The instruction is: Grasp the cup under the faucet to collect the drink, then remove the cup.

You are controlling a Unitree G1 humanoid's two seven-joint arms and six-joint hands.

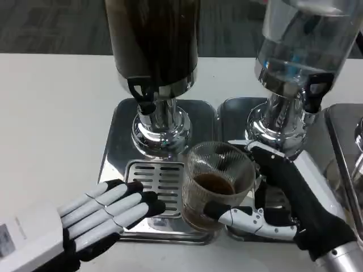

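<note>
Right hand (283,192): fingers (241,214) wrapped around the ribbed clear cup (218,181), one white-and-black finger crossing its lower front, the dark palm against its right side; the cup is clamped and apparently lifted or tilted slightly, though the view is too steep to tell whether its base touches the tray. Cup: holds a shallow pool of brown drink, sits to the right of and in front of the dark dispenser's black faucet (142,93), over the seam between the left drip tray (116,136) and its neighbour, no longer directly beneath the spout. Left hand (105,212): fingers straight and slightly spread, holding nothing, held in the air over the front left corner of the slotted grate (156,181), just beside the cup but not touching it. Behind: dark drink dispenser (152,39) on a chrome base; a second, clear dispenser (303,42) to the right on its own tray; white tabletop (51,113) around. Step in hand, as judged: collection appears done and the cup is being held still. Next move calls for carrying the cup level, clear of both chrome bases, and setting it on open tabletop without slopping the drink.
</note>
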